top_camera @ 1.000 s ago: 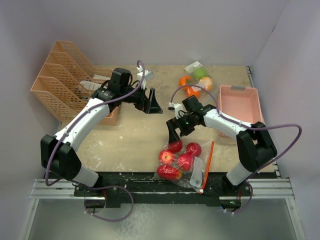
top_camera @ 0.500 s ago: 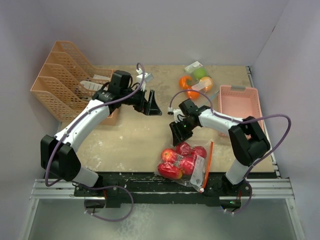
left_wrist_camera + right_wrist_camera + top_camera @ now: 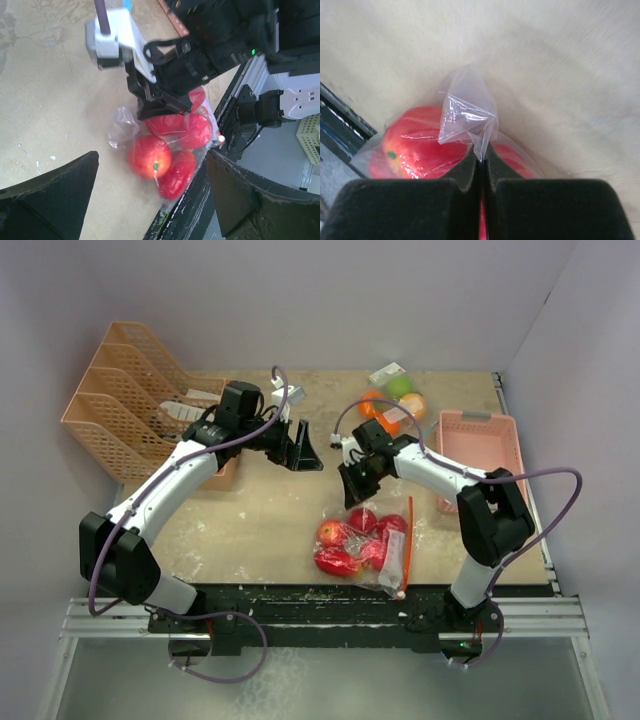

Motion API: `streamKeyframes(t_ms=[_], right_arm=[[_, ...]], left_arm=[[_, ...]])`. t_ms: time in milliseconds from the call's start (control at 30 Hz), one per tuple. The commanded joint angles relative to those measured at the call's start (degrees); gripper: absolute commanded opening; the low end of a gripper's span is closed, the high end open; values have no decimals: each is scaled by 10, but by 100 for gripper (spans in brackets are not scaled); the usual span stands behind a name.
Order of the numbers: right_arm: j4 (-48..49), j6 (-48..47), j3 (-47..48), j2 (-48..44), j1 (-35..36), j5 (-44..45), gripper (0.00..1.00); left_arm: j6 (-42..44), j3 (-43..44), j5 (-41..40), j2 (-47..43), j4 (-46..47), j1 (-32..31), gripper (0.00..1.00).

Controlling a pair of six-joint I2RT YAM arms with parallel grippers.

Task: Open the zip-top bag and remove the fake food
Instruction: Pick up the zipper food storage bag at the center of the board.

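A clear zip-top bag (image 3: pixel 388 562) with a red zip strip (image 3: pixel 408 530) lies near the table's front edge. It holds several red apples (image 3: pixel 332 533) of the fake food. My right gripper (image 3: pixel 353 492) is shut on the bag's far corner. In the right wrist view the thin plastic corner (image 3: pixel 467 115) sticks up from the closed right gripper (image 3: pixel 481 152), with a red apple (image 3: pixel 415 142) behind it. My left gripper (image 3: pixel 306 450) hangs open above mid-table, apart from the bag. In the left wrist view the left gripper (image 3: pixel 152 155) looks down on the bagged apples (image 3: pixel 149 156).
Oranges (image 3: pixel 372 406) and a green apple (image 3: pixel 401 386) lie in a second clear bag at the back. A pink basket (image 3: pixel 478 455) stands on the right. An orange file rack (image 3: pixel 120 405) fills the back left. The black rail (image 3: pixel 300 600) runs along the front edge.
The right gripper went from open to shut on the bag's corner. It then drew away from the front edge, and the bag with its apples shifted along with it. The left arm stayed still.
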Motion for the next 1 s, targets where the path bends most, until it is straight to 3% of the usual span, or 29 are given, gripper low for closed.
streamKeyframes(t_ms=[0,333,467,533,600,767,867,967], right_arm=[[0,17,93,-2,-20,30,0],[5,63,265,64,-88,44,2],[19,66,288,57,-97,113,64],[31,64,278,40,-98,139,79],[42,64,257,20,-100,162,88],[79,146,142,-61,-140,159,92],[196,205,8,-191,-161,183,88],[207,245,-51,-238,-184,139,85]], left_arm=[[-5,9,0,-12,15,4,91],[-11,2,-12,-12,17,5,92],[-29,-17,-10,-13,39,3,92],[-44,-33,-16,-14,57,0,92],[-58,-49,-36,-17,71,-4,93],[-109,-88,-66,-16,126,-16,93],[-125,-98,-78,-4,146,-28,92],[-137,-103,-98,9,164,-53,93]])
